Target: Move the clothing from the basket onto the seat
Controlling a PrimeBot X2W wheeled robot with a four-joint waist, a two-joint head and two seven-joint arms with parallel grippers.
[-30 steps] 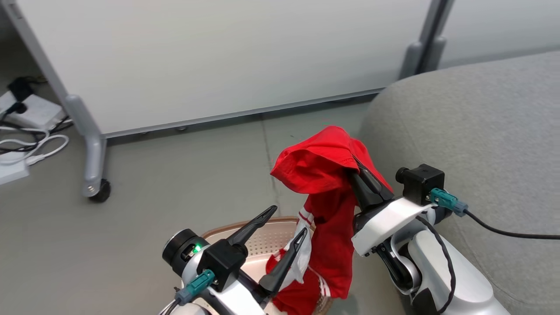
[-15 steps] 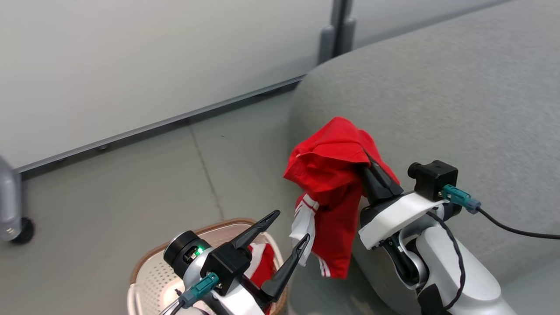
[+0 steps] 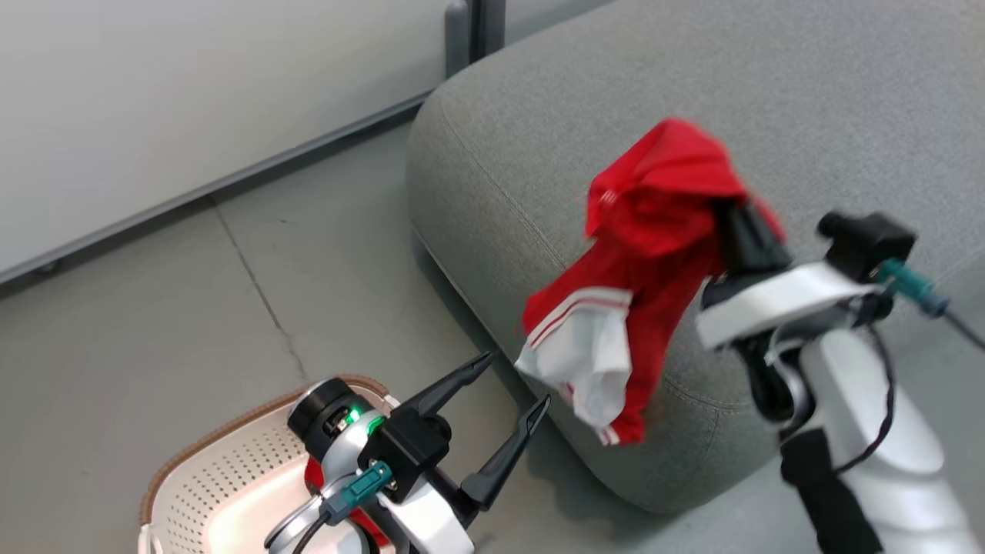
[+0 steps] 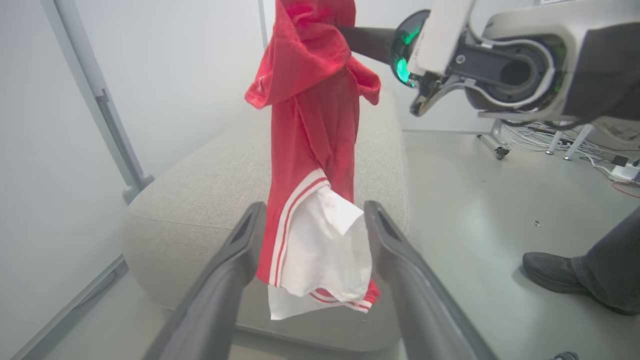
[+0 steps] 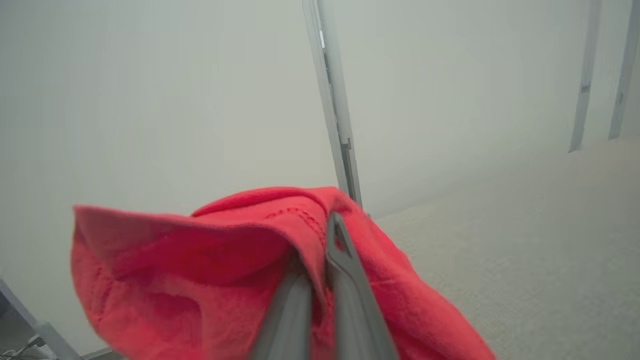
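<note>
— Where is the head view taken from?
— From up high. It is pointed down at the big grey soft sofa [image 3: 539, 115] and the cream plastic basket with holes [image 3: 223, 477].
— And the wrist views?
— The left one is aimed from low down at the sofa's end. The right one is held right up against the bright red cloth with white bands [image 5: 200, 260], turned to a pale wall [image 5: 150, 100]. Cloth and sofa are shared by all three.
</note>
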